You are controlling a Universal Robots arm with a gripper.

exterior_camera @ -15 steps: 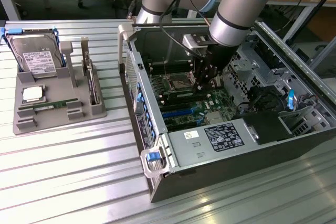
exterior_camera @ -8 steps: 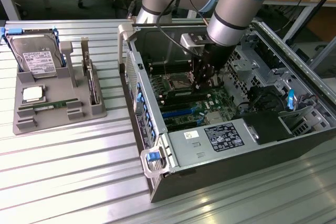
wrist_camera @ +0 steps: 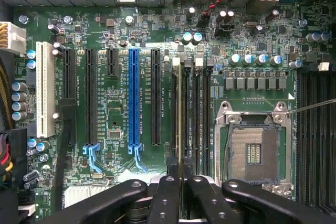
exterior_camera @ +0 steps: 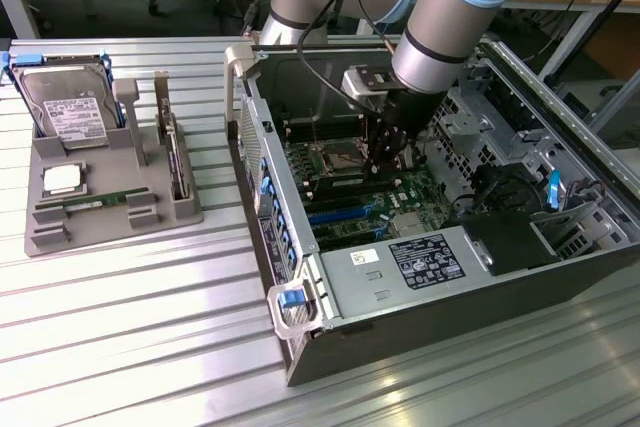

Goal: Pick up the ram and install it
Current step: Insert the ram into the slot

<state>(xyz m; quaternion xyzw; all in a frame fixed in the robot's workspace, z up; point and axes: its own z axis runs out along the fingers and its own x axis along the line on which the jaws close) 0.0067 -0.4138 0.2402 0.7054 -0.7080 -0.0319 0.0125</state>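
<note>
Claw [exterior_camera: 385, 162] down inside the open computer case [exterior_camera: 420, 322], low over the motherboard [wrist_camera: 113, 106], just beside the processor socket [wrist_camera: 254, 150]. Fingers [wrist_camera: 167, 198] nearly fully closed, pinched on the thin top edge of the ram [wrist_camera: 179, 119]. Ram seen edge-on in the wrist view, upright, sitting along the memory slot farthest from the socket within the bank beside it, between that bank and the black expansion slots; one end lost between the fingertips. Cannot tell whether seated fully. Socket open and bare, lever raised. Blue expansion slot [wrist_camera: 134, 98] farther from the socket, beyond the ram. Well apart from the socket, outside the case toward the exterior view's left: grey holder tray [exterior_camera: 60, 237] on the ribbed metal tabletop [exterior_camera: 120, 337], carrying a hard drive [exterior_camera: 68, 107], a square silver chip [exterior_camera: 62, 179] and a second green stick [exterior_camera: 97, 201] standing on edge.
</note>
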